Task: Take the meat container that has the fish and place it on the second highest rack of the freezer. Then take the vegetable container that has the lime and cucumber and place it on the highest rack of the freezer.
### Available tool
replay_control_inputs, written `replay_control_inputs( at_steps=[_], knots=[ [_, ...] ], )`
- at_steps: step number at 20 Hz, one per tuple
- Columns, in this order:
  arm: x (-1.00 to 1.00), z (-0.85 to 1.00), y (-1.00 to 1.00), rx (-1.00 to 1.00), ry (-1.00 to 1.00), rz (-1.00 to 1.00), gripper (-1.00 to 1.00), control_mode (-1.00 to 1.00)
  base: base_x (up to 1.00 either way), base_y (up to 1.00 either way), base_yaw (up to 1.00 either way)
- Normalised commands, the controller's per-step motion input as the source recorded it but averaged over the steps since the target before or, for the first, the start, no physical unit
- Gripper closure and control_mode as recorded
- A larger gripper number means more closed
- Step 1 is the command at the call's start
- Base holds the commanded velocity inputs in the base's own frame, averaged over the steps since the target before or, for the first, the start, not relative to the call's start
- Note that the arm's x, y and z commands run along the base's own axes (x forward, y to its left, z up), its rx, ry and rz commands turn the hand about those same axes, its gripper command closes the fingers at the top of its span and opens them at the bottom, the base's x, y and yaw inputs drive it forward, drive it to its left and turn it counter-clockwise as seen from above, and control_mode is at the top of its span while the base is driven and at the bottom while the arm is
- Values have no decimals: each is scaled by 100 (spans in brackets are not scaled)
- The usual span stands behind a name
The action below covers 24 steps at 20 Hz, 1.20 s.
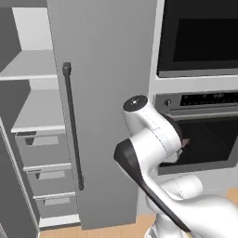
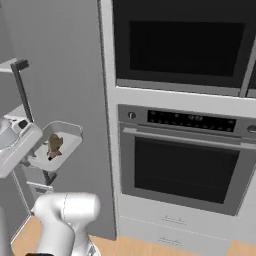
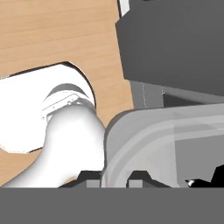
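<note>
Pincer: my gripper (image 3: pixel 113 180) is closed on the near rim of the tray (image 2: pixel 56 145), one tip on each side of the wall.
Tray: a pale grey container, held up in the air in front of the closed door beside the freezer, roughly level, well above the wood floor (image 3: pixel 52 35).
Fish: the small brown fish (image 2: pixel 53 144) lies loose in the middle of the tray.
Freezer: the door stands open; the shelves (image 1: pixel 32 65) show to the right of it, above three drawers (image 1: pixel 44 151). I judge the lower board (image 1: pixel 37 114) to be the target rack, though I cannot see whether more shelves sit higher.
Risk, grip: I hold one edge only, so a quick swing could make the tray pivot or slip out.
Risk, spill: any tilt and the fish slides over the low rim.
Risk, door: the closed door and its dark handle (image 1: pixel 73 125) stand between tray and shelves; swinging left too tight would knock the tray against them.
Risk, oven: the oven (image 2: pixel 185 165) is near on the right; my elbow may brush it when turning.
</note>
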Motion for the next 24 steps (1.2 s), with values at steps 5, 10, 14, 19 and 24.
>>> replay_control_inputs(
  at_steps=[5,10,14,19,24],
  knots=[
    [0,0,0,0,0,0,100,100,-51,51,15],
    [0,0,0,0,0,0,100,100,-13,68,13],
    [0,0,0,0,0,0,100,100,0,72,10],
    [0,0,0,0,0,0,100,100,2,56,9],
    [0,0,0,0,0,0,100,100,32,22,5]
  ],
)
